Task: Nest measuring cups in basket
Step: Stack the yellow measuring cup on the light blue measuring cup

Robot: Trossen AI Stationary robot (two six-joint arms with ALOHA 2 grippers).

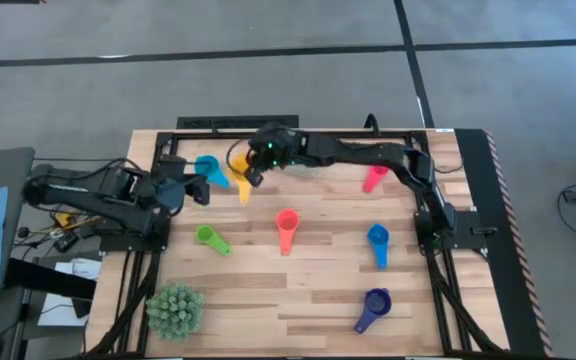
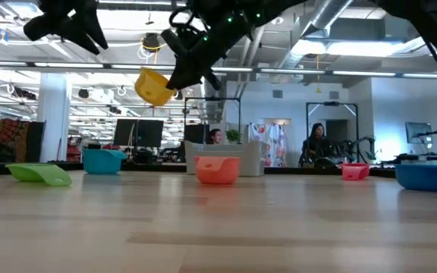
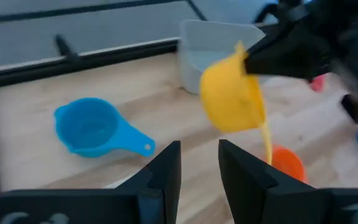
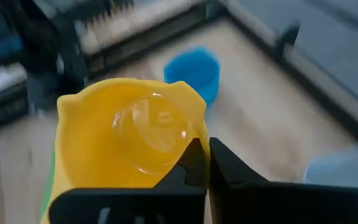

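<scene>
While teal cup (image 1: 209,170) sits below, right pincer (image 1: 254,176) grips yellow cup (image 1: 241,186).

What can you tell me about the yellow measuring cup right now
The yellow measuring cup is a small glossy plastic scoop with a round bowl, a pouring lip and a flat handle. It hangs tilted in the air above the table, touching nothing else. The right gripper holds it, fingers shut on its rim, near the teal cup.
</scene>
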